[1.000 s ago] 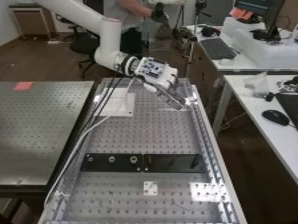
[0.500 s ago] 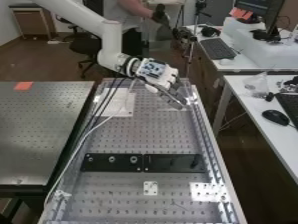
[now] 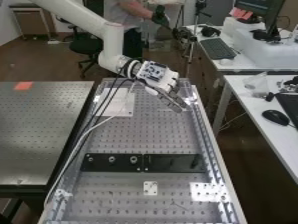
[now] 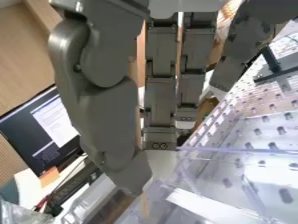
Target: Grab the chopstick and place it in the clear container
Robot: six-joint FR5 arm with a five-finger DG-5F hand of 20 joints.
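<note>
Container walls, clear and thin, stand over the holed tabletop [image 3: 126, 135] in the wrist view; we can follow the clear container [image 4: 233, 150] by its straight upper edge and the bright glare inside. Through its side we see the tabletop's holes, and that makes it hard to sort what lies in it from what lies beyond. We cannot tell whether the chopstick is in it, or where else the chopstick may be.

Our hand [image 3: 157, 73] hangs from the arm [image 3: 110, 47] above the tabletop's far end, slanting down toward the side with the desks. Its fingers [image 3: 174, 102] are open and nearly straight. In the wrist view the hand [image 4: 159, 95] has its thumb [image 4: 110, 120] apart from the straight fingers, and the container is near their tips.

A white sheet [image 3: 118, 105] lies on the tabletop near the hand. Closer to the high camera, two black plates [image 3: 143, 162] lie end to end across the tabletop, one bearing round fittings [image 3: 112, 159]. Nearer still are a small white plate [image 3: 150, 188] and a larger one beside it.

On the side desk [image 3: 256, 130] we see a clear bag [image 3: 256, 85], its contents too faint to name, and a mouse [image 3: 275, 117].
</note>
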